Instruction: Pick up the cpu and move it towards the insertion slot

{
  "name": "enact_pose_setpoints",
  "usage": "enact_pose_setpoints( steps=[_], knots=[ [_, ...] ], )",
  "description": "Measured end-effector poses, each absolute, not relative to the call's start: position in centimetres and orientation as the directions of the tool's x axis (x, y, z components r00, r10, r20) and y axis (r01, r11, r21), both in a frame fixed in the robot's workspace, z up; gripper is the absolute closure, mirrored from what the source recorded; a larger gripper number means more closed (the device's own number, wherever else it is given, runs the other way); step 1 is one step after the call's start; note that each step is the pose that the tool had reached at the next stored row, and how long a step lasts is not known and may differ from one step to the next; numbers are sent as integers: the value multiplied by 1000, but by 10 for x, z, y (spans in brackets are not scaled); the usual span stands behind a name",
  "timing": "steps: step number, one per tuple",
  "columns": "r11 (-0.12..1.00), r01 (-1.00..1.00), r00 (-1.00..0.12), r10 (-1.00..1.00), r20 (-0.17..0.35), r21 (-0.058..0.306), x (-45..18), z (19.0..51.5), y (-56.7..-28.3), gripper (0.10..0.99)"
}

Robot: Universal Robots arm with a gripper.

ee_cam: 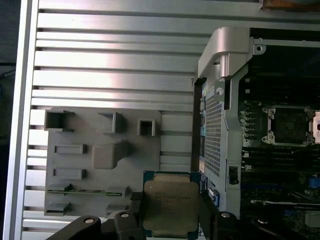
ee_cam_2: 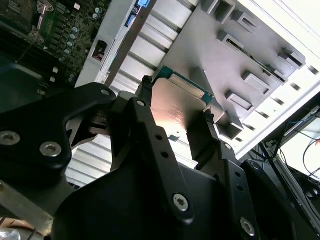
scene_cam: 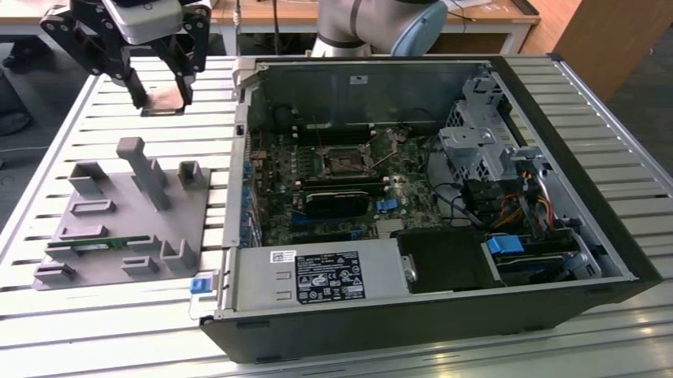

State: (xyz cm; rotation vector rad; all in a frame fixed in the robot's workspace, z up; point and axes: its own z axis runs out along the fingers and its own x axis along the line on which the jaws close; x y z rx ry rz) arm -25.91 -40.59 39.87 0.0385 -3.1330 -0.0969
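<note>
The gripper (scene_cam: 160, 101) jaws are grasping the cpu (ee_cam: 171, 206) above the slatted table (scene_cam: 116, 110), at ten o'clock from the insertion slot (scene_cam: 345, 164).

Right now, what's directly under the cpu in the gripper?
The cpu, held in the gripper, hangs above the slatted table, beside the grey fixture and the computer case. The surface right beneath the chip is covered by it.

My own black fingers (ee_cam: 207, 220) cover both side edges of the cpu (ee_cam: 171, 207), and the first wrist view's edge cuts off its near side.
</note>
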Motion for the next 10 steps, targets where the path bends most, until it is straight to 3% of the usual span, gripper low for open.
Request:
enact_pose_setpoints(
  steps=[10],
  knots=[
    [998,-24,-1000,-25,6,62,-248,399,-406,557]
  ],
)
